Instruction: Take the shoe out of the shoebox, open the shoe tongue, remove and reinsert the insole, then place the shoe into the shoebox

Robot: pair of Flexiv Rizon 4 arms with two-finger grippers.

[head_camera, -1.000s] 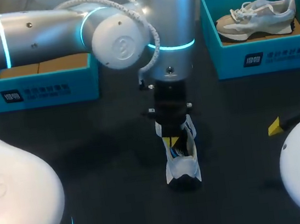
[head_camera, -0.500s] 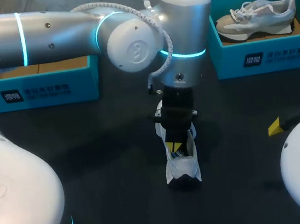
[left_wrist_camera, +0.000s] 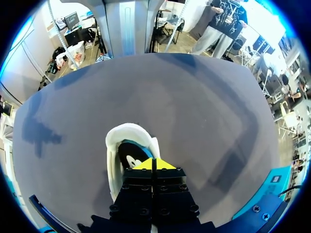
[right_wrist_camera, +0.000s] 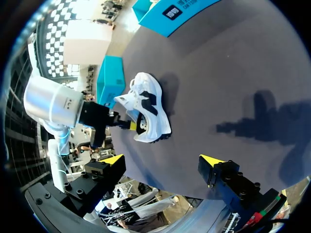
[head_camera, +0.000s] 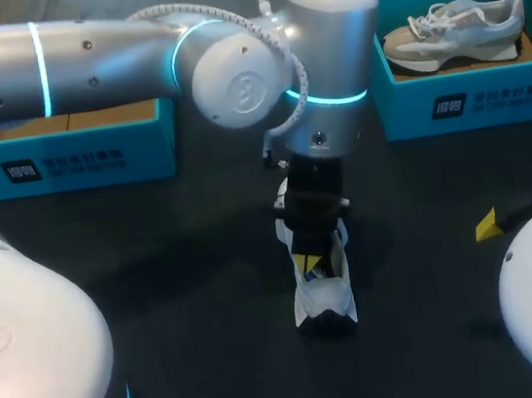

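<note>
A white sneaker (head_camera: pixel 324 297) with dark trim stands on the dark table near the middle, heel toward the front. My left arm reaches in from the left, and its gripper (head_camera: pixel 305 259) points down into the shoe's opening. In the left wrist view the yellow tips (left_wrist_camera: pixel 154 164) are pressed together over the dark insole (left_wrist_camera: pixel 129 156), with the white heel collar (left_wrist_camera: pixel 127 134) ahead. Whether anything thin is pinched between them is hidden. The right wrist view shows the sneaker (right_wrist_camera: pixel 148 111) ahead of my open, empty right gripper (right_wrist_camera: pixel 162 159), which hovers well above the table at the right (head_camera: pixel 486 226).
A teal shoebox (head_camera: pixel 450 104) at the back right holds a second grey and white sneaker (head_camera: pixel 454 25). Another teal box (head_camera: pixel 74 157) with cardboard inside stands at the back left, partly behind my left arm. Bare dark tabletop surrounds the white sneaker.
My left arm's elbow and wrist have shifted a little to the right while the gripper stayed at the shoe's opening. The shoe and the right arm have not moved.
</note>
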